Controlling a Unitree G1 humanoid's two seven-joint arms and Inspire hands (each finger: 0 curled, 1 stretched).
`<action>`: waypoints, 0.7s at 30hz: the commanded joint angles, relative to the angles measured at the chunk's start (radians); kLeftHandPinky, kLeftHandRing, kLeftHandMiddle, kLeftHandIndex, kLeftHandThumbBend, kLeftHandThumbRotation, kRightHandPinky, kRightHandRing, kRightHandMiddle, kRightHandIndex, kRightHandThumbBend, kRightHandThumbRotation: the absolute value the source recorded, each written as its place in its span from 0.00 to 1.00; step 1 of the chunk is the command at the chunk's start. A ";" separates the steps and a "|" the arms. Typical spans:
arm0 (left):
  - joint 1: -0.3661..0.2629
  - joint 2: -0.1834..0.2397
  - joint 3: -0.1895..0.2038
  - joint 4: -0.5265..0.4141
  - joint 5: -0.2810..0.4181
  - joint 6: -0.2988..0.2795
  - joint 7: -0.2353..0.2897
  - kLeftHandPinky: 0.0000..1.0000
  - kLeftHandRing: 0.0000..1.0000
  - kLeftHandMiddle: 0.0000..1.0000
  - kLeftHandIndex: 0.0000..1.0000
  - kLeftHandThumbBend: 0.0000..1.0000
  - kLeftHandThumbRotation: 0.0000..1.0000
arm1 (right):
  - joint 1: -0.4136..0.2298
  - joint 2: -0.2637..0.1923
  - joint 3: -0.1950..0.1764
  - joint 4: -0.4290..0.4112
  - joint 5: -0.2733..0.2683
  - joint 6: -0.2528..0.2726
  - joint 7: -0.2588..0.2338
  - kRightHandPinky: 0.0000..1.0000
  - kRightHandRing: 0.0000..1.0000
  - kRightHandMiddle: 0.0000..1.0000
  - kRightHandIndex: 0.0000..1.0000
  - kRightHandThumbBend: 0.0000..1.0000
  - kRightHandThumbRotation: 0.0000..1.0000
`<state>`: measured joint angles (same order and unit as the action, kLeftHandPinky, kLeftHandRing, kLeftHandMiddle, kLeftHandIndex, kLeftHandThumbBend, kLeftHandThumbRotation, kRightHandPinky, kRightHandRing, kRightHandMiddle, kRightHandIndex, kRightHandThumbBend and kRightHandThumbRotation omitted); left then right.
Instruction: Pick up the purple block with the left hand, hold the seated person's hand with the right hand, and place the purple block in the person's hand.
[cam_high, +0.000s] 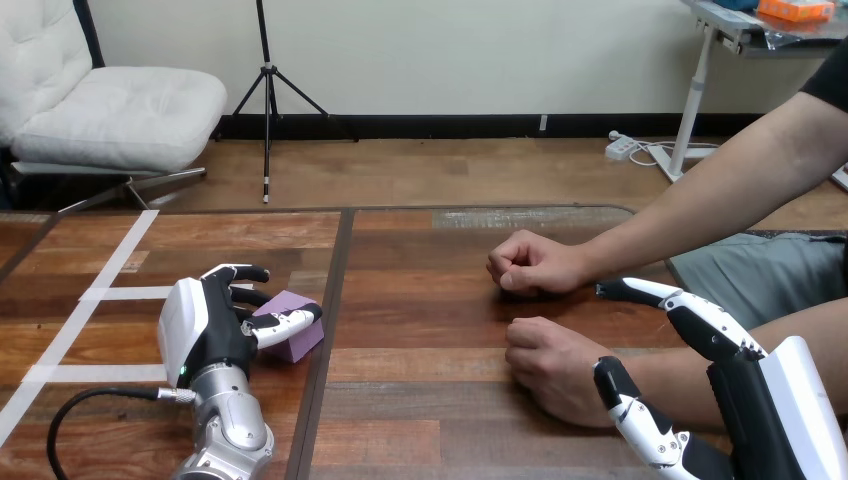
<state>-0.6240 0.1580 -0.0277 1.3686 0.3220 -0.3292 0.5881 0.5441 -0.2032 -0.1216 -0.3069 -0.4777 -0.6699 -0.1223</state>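
Our left hand (213, 325) clasps the block (298, 345) on the surface (430, 300); our right hand (740, 398) spreads open beside the person's nearer hand (550, 365).

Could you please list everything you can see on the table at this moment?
table: one, brown wood, across the view.
tape strips: several, white, on the table's left part.
purple block: one, purple, on the table's left part, between the left hand's thumb and fingers.
person's farther hand: one, closed in a fist, resting on the table right of centre.
person's nearer hand: one, closed, resting on the table just in front of the farther one.
left hand: one, black and white, curled round the purple block.
right hand: one, black and white, open, lower right, beside the person's nearer hand.
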 joint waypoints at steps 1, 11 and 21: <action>-0.045 0.008 -0.001 -0.018 0.003 -0.018 -0.002 0.53 0.51 0.54 0.64 0.66 0.00 | -0.050 -0.009 -0.002 -0.016 0.006 -0.012 -0.008 0.83 0.79 0.76 0.74 0.44 0.59; -0.045 0.009 -0.005 -0.019 0.008 -0.022 0.005 0.53 0.51 0.54 0.64 0.66 0.00 | -0.053 -0.008 0.000 -0.014 0.002 -0.012 -0.008 0.83 0.79 0.76 0.74 0.43 0.59; -0.050 0.004 0.000 -0.021 0.003 -0.027 0.012 0.54 0.51 0.53 0.63 0.67 0.00 | -0.057 -0.010 -0.001 -0.013 0.007 -0.006 -0.005 0.83 0.79 0.77 0.74 0.44 0.59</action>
<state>-0.6241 0.1577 -0.0252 1.3686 0.3214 -0.3297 0.5864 0.5439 -0.2031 -0.1214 -0.3069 -0.4778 -0.6699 -0.1223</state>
